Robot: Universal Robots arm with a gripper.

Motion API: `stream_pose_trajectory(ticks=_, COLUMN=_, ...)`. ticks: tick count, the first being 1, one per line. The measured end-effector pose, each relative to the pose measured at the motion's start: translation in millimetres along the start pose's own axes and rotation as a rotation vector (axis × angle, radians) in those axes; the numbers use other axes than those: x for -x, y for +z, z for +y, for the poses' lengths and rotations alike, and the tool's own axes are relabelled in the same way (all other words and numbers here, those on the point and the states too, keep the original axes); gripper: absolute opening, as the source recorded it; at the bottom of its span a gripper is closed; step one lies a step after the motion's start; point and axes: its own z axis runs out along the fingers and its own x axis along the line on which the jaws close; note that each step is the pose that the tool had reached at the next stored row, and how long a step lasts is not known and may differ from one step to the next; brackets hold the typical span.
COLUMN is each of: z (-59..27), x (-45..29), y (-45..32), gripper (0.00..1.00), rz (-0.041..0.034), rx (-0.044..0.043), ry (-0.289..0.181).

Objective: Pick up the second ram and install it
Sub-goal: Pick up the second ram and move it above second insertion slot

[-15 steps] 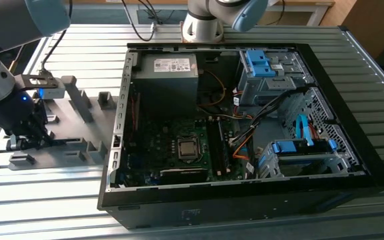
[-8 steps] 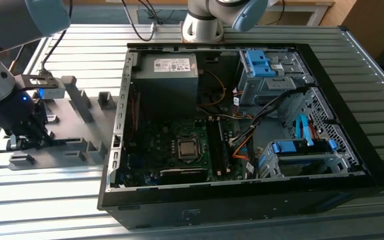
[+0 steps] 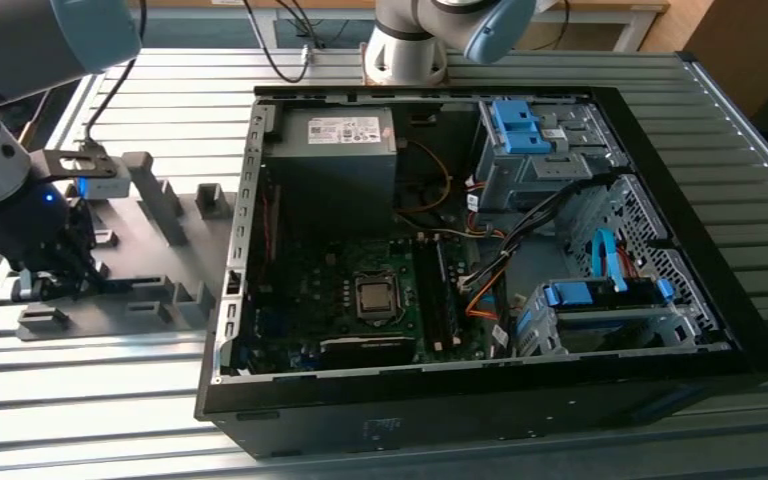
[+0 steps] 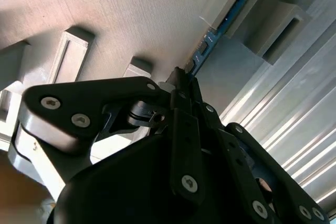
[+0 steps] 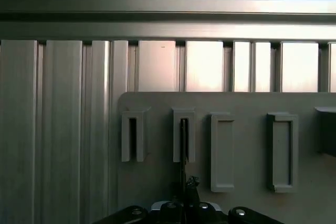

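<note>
Second ram (image 4: 212,38) is sitting edge-up in the grey holder slot (image 5: 177,140), running lengthwise straight out from the fingers (image 4: 184,85) clamping it.

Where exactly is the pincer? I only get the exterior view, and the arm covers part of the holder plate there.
Observer: In the second wrist view the pincer is closed on the near end of the second ram.
Operator: Is the strip out of its holder?
Observer: No. In the first wrist view its far end sits in the slot of a grey holder block.
Operator: Does it look twisted?
Observer: No. The first wrist view shows it edge-on, a thin straight line from that slot to the pincer.
</note>
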Motion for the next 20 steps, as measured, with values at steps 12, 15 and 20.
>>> stream_pose_trajectory(ticks=12, z=0.0, x=0.0, y=0.2, gripper=0.14, rz=0.0029, rx=0.0002, ry=0.029)
stream_pose_trajectory(ticks=15, z=0.0, x=0.0, y=0.2, gripper=0.14, rz=0.0028, rx=0.0002, ry=0.029)
stream_pose_trajectory(ticks=20, z=-0.1, x=0.1, y=0.6, gripper=0.14, rz=0.0022, rx=-0.0006, ry=0.029)
